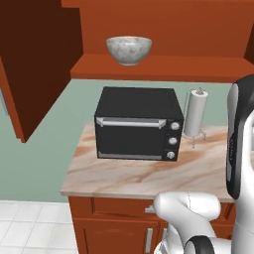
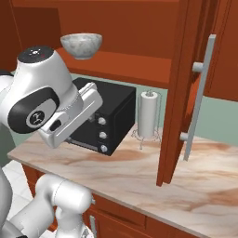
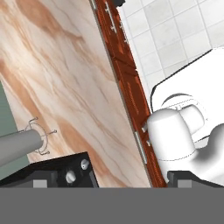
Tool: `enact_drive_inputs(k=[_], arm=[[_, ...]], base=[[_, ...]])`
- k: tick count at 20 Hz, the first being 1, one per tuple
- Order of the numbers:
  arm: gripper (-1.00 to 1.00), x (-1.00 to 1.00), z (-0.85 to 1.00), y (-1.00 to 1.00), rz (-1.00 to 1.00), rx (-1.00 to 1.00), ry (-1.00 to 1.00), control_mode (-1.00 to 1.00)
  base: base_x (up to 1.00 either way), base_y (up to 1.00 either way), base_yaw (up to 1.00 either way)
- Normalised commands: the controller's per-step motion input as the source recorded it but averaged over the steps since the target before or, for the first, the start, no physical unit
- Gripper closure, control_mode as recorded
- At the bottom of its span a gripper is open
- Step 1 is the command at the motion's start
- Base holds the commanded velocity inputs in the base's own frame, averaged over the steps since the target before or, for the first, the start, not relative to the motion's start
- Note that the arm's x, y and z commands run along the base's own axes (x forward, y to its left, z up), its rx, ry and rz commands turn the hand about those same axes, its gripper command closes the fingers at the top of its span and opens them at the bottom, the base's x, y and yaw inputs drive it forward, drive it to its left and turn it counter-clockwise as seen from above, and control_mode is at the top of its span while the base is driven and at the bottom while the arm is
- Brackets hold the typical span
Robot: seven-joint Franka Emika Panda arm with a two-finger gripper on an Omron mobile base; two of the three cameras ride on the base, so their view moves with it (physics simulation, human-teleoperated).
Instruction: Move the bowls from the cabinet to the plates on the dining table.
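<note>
The speckled bowl [image 1: 129, 49] stands upright on the open shelf of the cabinet [image 1: 149, 67], well above the jaws and apart from them. The jaws [image 3: 111, 179] stand apart and hold nothing; they point down at the table [image 3: 61, 78], with the black oven [image 1: 136, 124] just beside them and the bowl far overhead.

Handling, as a judgement: the bowl looks like stone or ceramic, so expect it to be rigid, moderately heavy for its size, smooth-walled and liable to chip if knocked. The outer wall curves and would slip between flat pads. Take hold at the rim, one finger inside and one outside, on the side nearest the arm. Keep it level during transfer.

Surroundings:
- The oven sits directly under the shelf, below the bowl; its top limits a low approach.
- The paper towel roll [image 2: 148, 114] stands on its wire holder beside the oven, near the jaws.
- The open cabinet door [image 2: 179, 93], with its grey bar handle [image 2: 200, 97], hangs to the right of the shelf opening and narrows entry from that side.
- The shelf edge lies in front of the bowl's base; lift before withdrawing.
</note>
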Motion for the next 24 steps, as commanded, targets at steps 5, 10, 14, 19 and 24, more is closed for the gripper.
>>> enact_drive_inputs(k=[5, 10, 14, 19, 24], arm=[[-1.00, 0.00, 0.00, 0.00, 0.00, 0.00, 0.00, 1.00], [-1.00, 0.00, 0.00, 0.00, 0.00, 0.00, 0.00, 1.00], [-1.00, 0.00, 0.00, 0.00, 0.00, 0.00, 0.00, 1.00], [-1.00, 0.00, 0.00, 0.00, 0.00, 0.00, 0.00, 1.00], [-1.00, 0.00, 0.00, 0.00, 0.00, 0.00, 0.00, 1.00]], base=[[0.36, 0.28, 0.04], [0.15, 0.62, 0.00], [0.01, 0.61, 0.03], [0.27, 0.06, 0.13], [0.60, -0.04, 0.07]])
